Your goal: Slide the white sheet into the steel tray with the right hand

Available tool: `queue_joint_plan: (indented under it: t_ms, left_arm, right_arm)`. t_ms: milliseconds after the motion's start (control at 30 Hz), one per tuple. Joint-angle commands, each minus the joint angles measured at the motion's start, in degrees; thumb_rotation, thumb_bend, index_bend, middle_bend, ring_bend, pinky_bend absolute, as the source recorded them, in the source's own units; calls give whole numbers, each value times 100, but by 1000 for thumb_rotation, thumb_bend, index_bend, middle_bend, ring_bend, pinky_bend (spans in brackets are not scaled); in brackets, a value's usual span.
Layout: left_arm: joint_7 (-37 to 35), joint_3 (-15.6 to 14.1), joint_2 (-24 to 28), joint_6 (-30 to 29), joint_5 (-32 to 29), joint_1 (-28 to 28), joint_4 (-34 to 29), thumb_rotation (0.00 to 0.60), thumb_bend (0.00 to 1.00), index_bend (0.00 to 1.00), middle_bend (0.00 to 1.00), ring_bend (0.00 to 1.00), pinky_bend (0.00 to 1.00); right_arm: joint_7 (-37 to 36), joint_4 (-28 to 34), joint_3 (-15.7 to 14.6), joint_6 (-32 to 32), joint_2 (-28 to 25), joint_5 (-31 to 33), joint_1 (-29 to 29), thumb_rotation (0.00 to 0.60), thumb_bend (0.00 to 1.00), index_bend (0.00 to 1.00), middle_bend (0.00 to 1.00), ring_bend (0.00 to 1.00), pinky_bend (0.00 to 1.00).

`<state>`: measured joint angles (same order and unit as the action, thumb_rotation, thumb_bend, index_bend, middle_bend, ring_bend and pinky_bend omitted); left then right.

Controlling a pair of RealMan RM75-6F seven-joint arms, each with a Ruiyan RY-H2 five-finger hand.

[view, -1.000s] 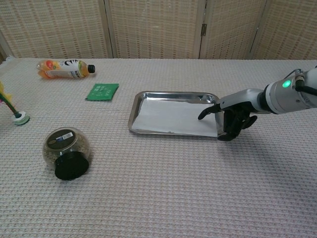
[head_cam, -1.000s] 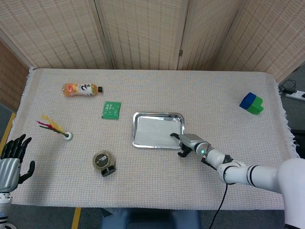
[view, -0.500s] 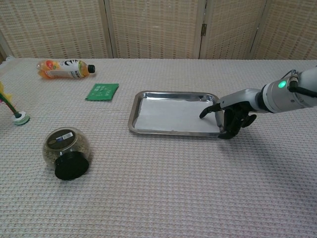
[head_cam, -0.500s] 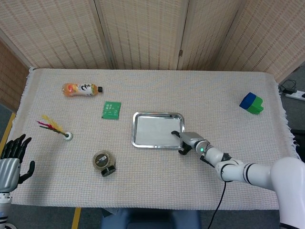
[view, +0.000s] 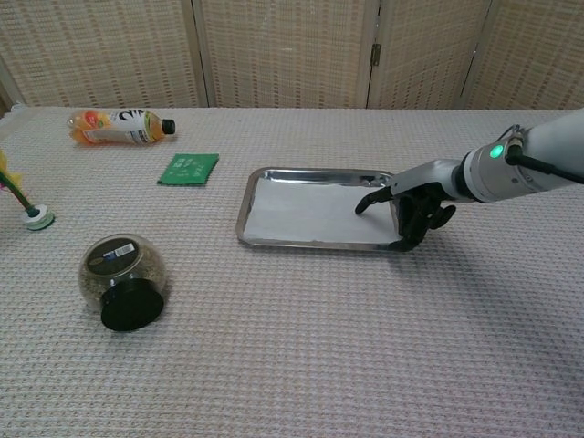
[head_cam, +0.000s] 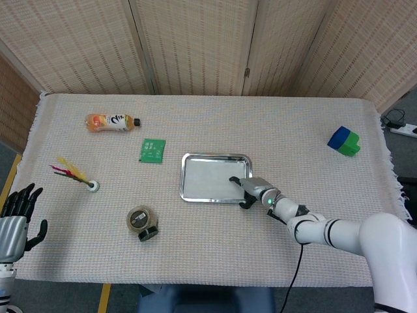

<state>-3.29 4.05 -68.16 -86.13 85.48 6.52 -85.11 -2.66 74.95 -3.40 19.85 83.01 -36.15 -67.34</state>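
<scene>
Nearest the robot, the left hand (head_cam: 14, 222) hangs off the table's near left corner with fingers spread, holding nothing. Just beyond, a round jar (view: 121, 280) lies on its side on the woven tablecloth (view: 301, 347). Mid-table, the right hand (view: 408, 203) reaches over the right rim of the steel tray (view: 245, 214), one finger laid on the white sheet (view: 310, 212) and the others curled down at the rim; it grips nothing. The sheet lies flat inside the tray, apparently fully in. It looks thin, limp and light, likely to glide on steel, so a fingertip pressing near its right edge should steer it best. Nothing blocks it. Further off sit a feathered shuttlecock (head_cam: 79, 177), a green card (view: 188, 168), an orange drink bottle (view: 117, 127) and blue-green blocks (head_cam: 343, 141)
</scene>
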Motion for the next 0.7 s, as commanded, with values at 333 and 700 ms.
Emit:
queue_joint_plan:
  t_ms: [333, 700]
  left_arm:
    - [-3, -7, 4, -3, 12, -1, 5, 600, 583, 0, 0, 0, 76]
    - [52, -6, -24, 18, -5, 9, 21, 600, 583, 0, 0, 0, 76]
  right_arm:
    - [-4, 37, -45, 58, -92, 40, -105, 600, 487, 0, 1000, 1000, 1000]
    - [-45, 333, 12, 109, -398, -198, 18, 600, 486, 0, 1000, 1000, 1000]
